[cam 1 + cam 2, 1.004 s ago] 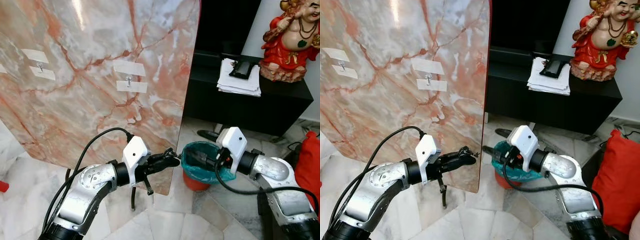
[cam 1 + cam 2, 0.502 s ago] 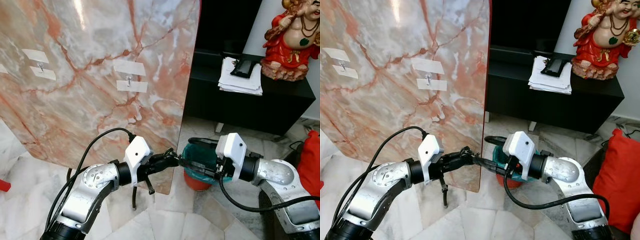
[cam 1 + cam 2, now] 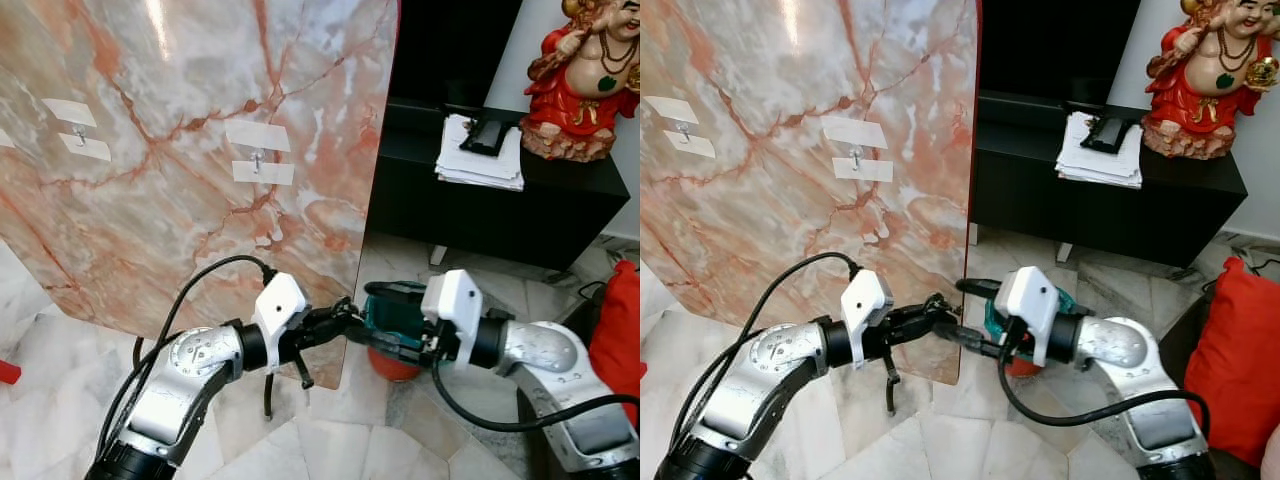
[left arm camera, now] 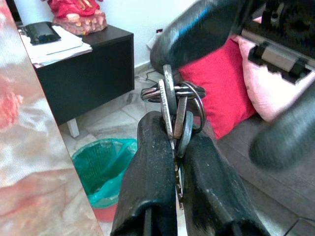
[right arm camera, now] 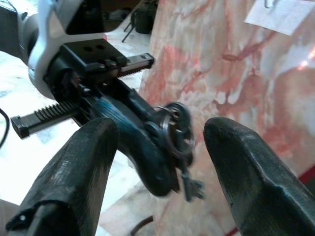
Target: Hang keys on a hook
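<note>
Gripping keys [image 4: 176,114], left hand [image 4: 175,147]; no writing legible.

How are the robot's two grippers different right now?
The left gripper is shut on the keys, while the right gripper is open and holds nothing. The left gripper's fingers press close together around the keys; the right gripper's fingers stand wide apart on either side of the key bunch. Both have two black fingers, and they meet tip to tip in front of the marble panel.
</note>
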### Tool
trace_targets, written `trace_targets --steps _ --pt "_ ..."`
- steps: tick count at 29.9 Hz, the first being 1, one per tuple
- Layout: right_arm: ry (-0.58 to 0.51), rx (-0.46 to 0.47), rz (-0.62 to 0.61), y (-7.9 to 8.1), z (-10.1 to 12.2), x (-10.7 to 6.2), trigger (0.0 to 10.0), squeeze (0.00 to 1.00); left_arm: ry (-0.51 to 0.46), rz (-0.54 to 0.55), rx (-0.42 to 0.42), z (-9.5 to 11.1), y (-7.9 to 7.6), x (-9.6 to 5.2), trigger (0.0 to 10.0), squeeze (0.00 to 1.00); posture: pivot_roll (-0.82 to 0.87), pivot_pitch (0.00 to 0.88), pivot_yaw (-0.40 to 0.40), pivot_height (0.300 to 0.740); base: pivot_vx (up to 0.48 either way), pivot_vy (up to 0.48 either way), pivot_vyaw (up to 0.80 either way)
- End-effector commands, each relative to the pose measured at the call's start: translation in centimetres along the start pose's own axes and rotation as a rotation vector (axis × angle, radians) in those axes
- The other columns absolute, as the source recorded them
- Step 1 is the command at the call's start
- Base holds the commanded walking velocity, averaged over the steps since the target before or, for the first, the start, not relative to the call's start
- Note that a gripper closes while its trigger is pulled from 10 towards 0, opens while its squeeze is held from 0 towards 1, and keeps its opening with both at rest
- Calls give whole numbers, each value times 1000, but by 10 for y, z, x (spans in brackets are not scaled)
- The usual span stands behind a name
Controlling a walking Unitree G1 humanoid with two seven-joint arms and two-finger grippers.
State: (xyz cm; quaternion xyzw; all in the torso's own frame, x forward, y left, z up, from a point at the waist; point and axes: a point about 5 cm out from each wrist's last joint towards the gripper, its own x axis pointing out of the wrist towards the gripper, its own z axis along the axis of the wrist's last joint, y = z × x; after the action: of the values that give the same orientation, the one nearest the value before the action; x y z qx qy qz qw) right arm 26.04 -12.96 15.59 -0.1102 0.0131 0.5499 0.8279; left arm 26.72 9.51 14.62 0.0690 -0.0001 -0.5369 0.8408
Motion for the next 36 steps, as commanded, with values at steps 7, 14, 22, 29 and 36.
trace_targets --steps 7,14,22,29,36 --pt "-6 -32 20 3 8 1 10000 0 16 -9 16 0 0 2 10000 0 -11 70 -6 740 0 0 0" --pt "13 -59 -35 -5 6 -1 10000 0 21 -28 11 -1 -2 2 10000 0 -11 69 -3 740 0 0 0" --pt "84 -123 -143 -21 0 -4 10000 0 28 -46 8 -1 -5 2 10000 0 -6 70 -3 740 0 0 0" --pt "99 -157 -174 -26 0 -5 10000 0 32 -56 6 -2 -5 1 10000 0 -6 70 -2 740 0 0 0" --pt "113 -178 -176 -28 -1 -9 10000 0 33 -57 4 -1 -5 2 10000 0 -6 70 -2 740 0 0 0"
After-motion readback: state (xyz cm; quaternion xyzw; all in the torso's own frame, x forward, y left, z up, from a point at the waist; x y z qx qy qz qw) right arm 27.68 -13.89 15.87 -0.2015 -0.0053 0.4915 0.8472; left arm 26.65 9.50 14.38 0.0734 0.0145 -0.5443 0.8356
